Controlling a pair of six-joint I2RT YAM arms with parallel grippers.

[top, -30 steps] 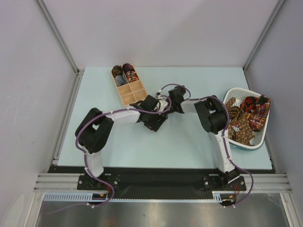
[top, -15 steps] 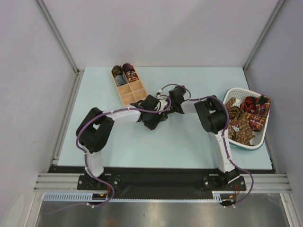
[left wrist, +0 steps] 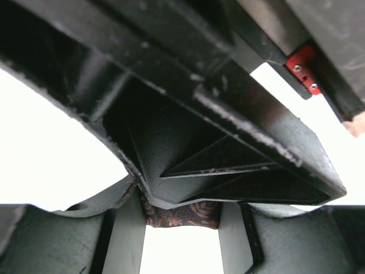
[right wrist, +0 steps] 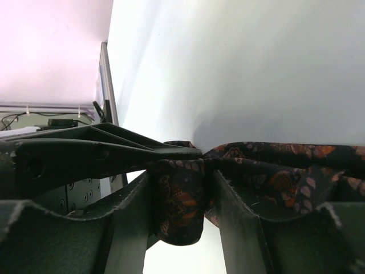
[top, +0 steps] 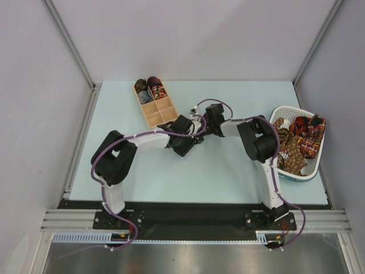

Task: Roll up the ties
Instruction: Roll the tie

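Dark flowery cloth, the tie (right wrist: pixel 274 171), sits near the wooden box (top: pixel 157 108), right where your two pincers meet. Your left pincer (left wrist: pixel 181 222) pinches one bit. Your right pincer (right wrist: pixel 179 211) squeezes the folded end. The long part runs off sideways from the right one.

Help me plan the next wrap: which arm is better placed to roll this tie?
Probably right: the tie sits folded between the right fingers; the left fingers show only a sliver of it.
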